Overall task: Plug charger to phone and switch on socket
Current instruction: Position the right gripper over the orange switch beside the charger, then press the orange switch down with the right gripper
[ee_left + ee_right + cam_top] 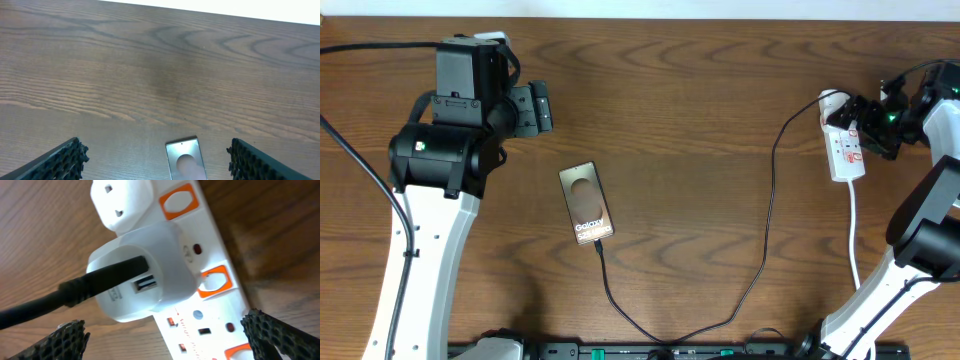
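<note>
The phone [586,202] lies flat mid-table with white lettering; its top end shows in the left wrist view [185,159]. The black charger cable [760,270] runs from the phone's near end, loops along the front and rises to the white power strip [844,150] at the far right. In the right wrist view the cable [70,292] enters a white adapter [150,270] plugged into the strip [210,305], which has orange-red switches. My right gripper [865,125] is open and hovers just over the strip, fingers either side. My left gripper [535,108] is open and empty, beyond the phone.
The strip's white cord [853,230] runs toward the front along my right arm's base. A second white plug head [122,200] sits at the strip's far end. Both arm bases stand at the front corners.
</note>
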`<state>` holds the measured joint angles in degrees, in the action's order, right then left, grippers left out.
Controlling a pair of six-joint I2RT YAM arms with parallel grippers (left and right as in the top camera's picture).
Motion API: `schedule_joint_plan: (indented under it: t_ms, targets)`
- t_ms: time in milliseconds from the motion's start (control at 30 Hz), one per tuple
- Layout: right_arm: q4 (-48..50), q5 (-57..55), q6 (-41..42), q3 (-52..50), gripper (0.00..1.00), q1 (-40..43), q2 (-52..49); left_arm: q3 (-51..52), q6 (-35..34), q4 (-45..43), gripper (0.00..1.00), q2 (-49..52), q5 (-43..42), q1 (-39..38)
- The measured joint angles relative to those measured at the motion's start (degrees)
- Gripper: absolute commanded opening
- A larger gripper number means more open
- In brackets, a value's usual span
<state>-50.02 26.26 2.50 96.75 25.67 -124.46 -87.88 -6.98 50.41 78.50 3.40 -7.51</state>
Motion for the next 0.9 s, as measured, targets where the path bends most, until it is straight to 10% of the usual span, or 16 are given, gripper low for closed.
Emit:
schedule_joint_plan:
  t_ms: [900]
  targets:
    - [3.0, 2.2, -4.3, 0.1, 0.99, -2.6, -0.1, 0.0, 0.0, 0.0, 0.89, 0.0, 0.0, 0.0]
